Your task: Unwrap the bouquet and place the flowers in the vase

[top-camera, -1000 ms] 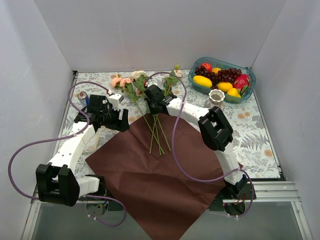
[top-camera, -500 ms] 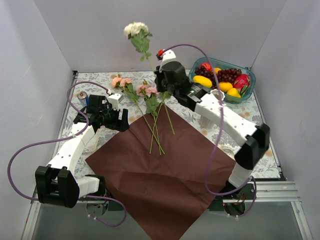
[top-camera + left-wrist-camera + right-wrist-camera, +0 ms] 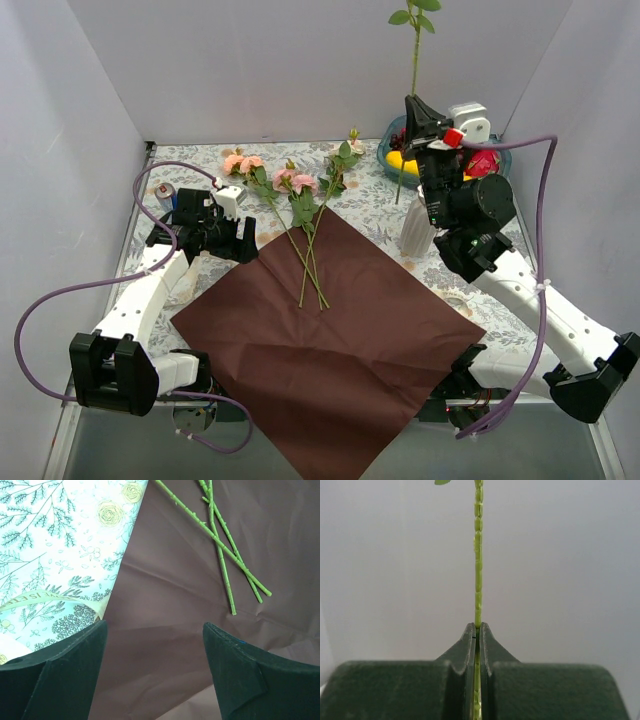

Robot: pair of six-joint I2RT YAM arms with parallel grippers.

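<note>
The bouquet lies unwrapped: its dark red paper (image 3: 320,350) is spread flat, and pink flowers (image 3: 292,181) rest at its far corner with their stems (image 3: 310,270) across it. My right gripper (image 3: 411,108) is shut on one flower's thin green stem (image 3: 478,555). It holds the stem upright above the white ribbed vase (image 3: 415,232), which my arm partly hides. The bloom is out of frame at the top. My left gripper (image 3: 238,243) hovers open over the paper's left edge (image 3: 150,605) with nothing between its fingers. Crossed stems (image 3: 220,545) lie ahead of it.
A teal fruit bowl (image 3: 502,158) stands at the back right, just behind the vase. A small can (image 3: 165,191) sits at the back left. A cream ribbon (image 3: 50,597) lies on the patterned cloth beside the paper. White walls enclose three sides.
My right arm swung from the back middle to the right and lifted the cream flower, so the stem now stands over the vase and the bloom has left the frame. The left arm stayed still.
</note>
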